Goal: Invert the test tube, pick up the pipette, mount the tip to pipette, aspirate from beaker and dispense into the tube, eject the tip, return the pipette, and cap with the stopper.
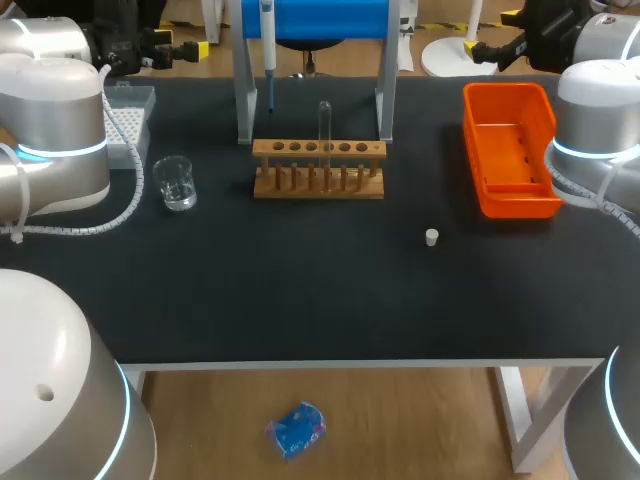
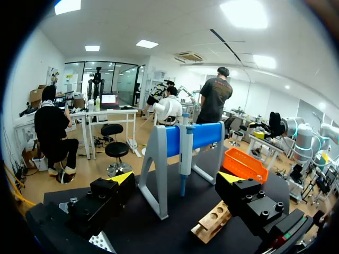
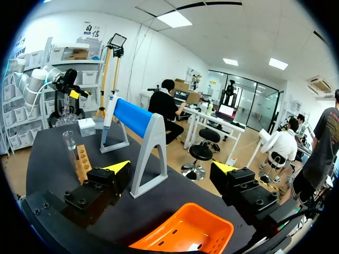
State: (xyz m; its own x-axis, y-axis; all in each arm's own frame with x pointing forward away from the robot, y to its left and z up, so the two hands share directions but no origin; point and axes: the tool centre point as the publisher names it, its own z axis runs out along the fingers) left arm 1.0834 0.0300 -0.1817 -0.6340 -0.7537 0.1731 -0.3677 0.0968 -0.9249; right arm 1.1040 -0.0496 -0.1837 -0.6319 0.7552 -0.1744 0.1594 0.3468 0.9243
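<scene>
My L gripper (image 2: 177, 179) and R gripper (image 3: 172, 168) both gape wide, nothing held. Clear glass test tube (image 1: 324, 125) stands upright in the wooden rack (image 1: 318, 170), mid-table. White-blue pipette (image 1: 267, 45) hangs on the blue-barred grey stand (image 1: 320, 18) just behind. Small glass beaker (image 1: 175, 183) sits left of rack, white stopper (image 1: 431, 237) front-right, orange plastic bin (image 1: 508, 92) far right.

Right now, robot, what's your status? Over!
Left gripper and right gripper open, empty. Test tube standing in rack, pipette hanging on stand. Nothing blocking them. Over.
</scene>
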